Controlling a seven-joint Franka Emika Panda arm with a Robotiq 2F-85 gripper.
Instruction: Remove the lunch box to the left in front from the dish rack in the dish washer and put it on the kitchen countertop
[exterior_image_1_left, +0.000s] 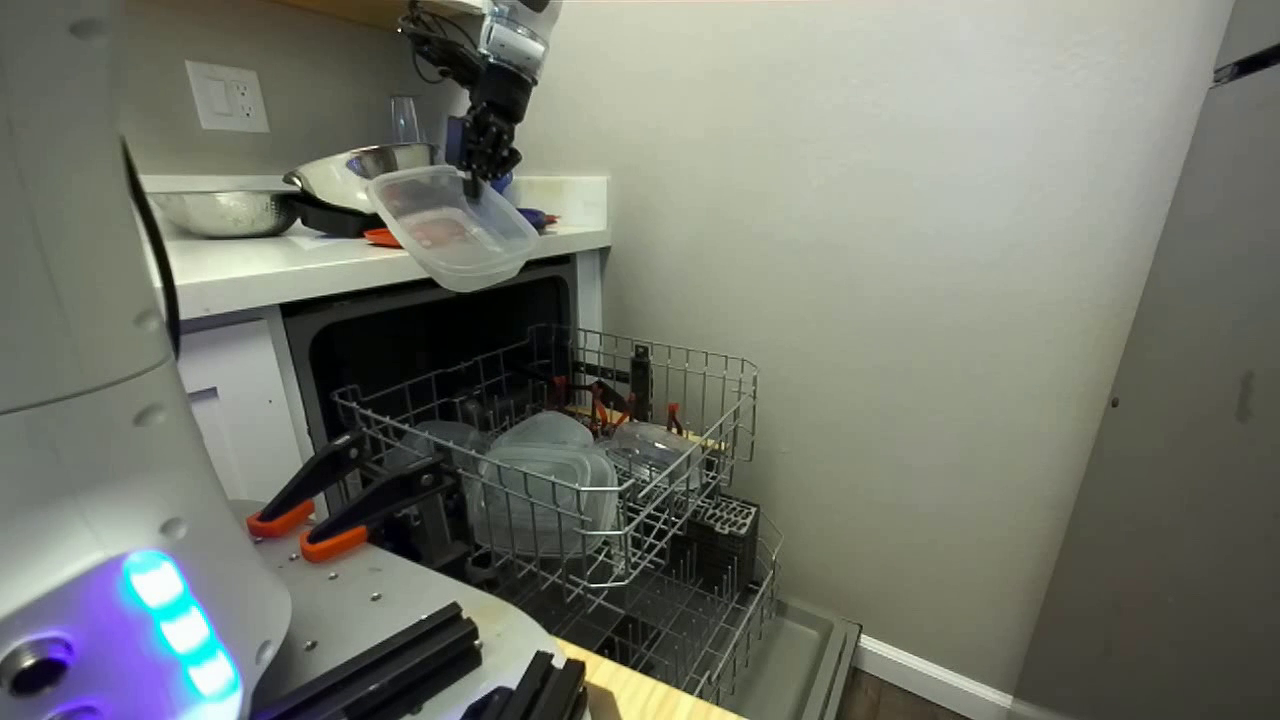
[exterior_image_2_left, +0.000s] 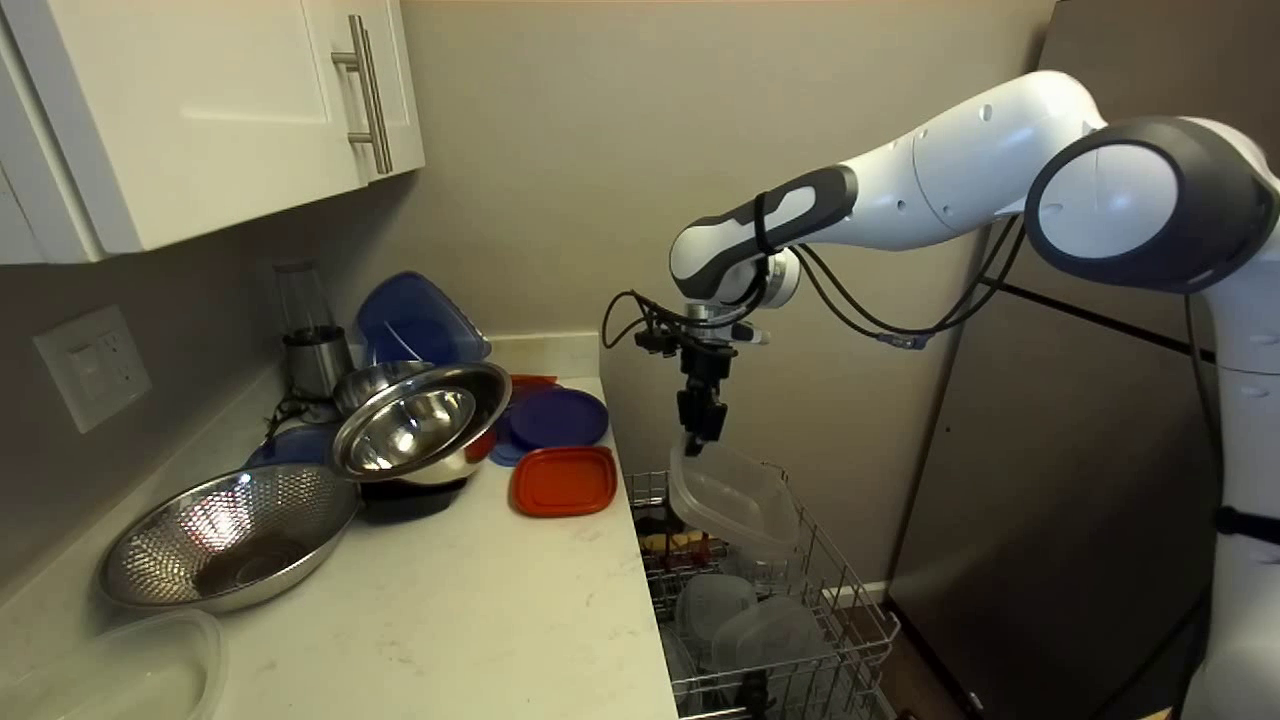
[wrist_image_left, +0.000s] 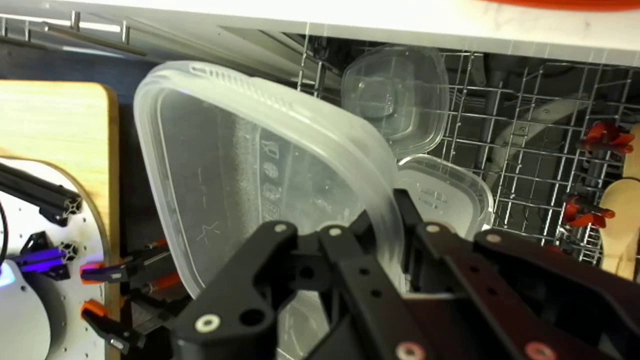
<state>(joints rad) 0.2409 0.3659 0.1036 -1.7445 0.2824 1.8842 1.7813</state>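
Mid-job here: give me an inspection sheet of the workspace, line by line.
Surface: white kitchen countertop, partly covered.
Job's things: lunch box tilted above the pulled-out dish rack, not yet on the countertop; dish washer open.
Clutter: metal colander, metal bowls, red lid and blue lid on the countertop; translucent containers in the dish rack.
Gripper: shut on the lunch box's rim.
Cables: looping below the arm, apart from the lunch box.
Surroundings: wall, cabinet and outlet plate.
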